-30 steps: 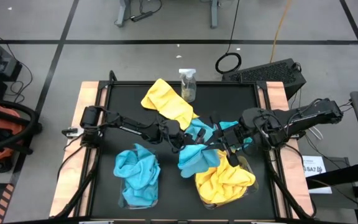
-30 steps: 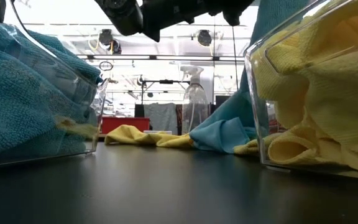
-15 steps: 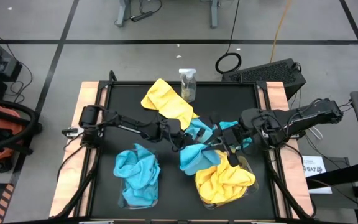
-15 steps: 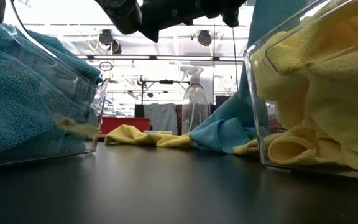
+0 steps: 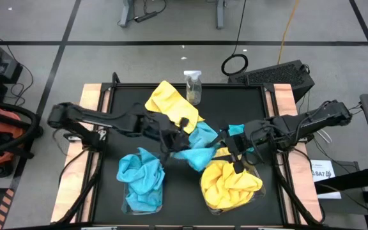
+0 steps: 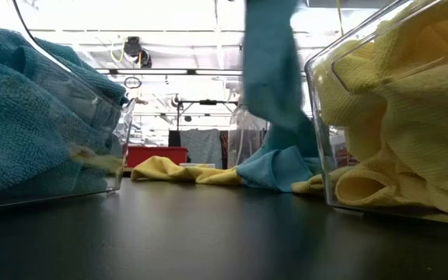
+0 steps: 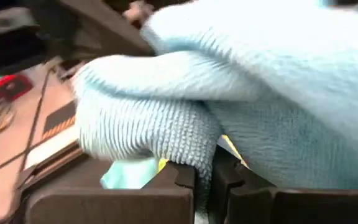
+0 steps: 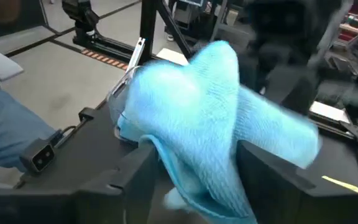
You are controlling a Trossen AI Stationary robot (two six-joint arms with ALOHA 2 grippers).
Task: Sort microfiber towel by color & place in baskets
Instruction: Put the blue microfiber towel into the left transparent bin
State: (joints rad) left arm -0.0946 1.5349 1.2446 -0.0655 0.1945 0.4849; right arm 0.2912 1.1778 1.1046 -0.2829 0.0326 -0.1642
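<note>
The left arm reaches in from the bench's left edge, stretched across to the middle, where the left gripper [image 5: 168, 139] has its fingers [image 7: 185, 180] pinched tight on a turquoise towel [image 5: 193, 153]. The cloth hangs from the fingers above the bench, between the two tubs, and fills most of the left wrist view.

The right arm comes in high from the right edge, its right gripper [image 5: 234, 148] just beside the towel's right end. Its fingers [image 8: 135, 174] stand apart, with the turquoise cloth draped between them in the right wrist view; whether they touch it cannot be told.

The left basket [image 5: 128, 203] holds turquoise towels, the right basket [image 5: 258, 189] yellow ones, both near the bench's front edge. A loose yellow towel [image 5: 169, 102] lies toward the back, with another turquoise cloth [image 5: 204, 133] beside it near the middle. A spray bottle [image 5: 193, 86] stands at the back edge.

Bare bench [image 5: 241, 105] shows at the back right corner and in a strip between the baskets.
</note>
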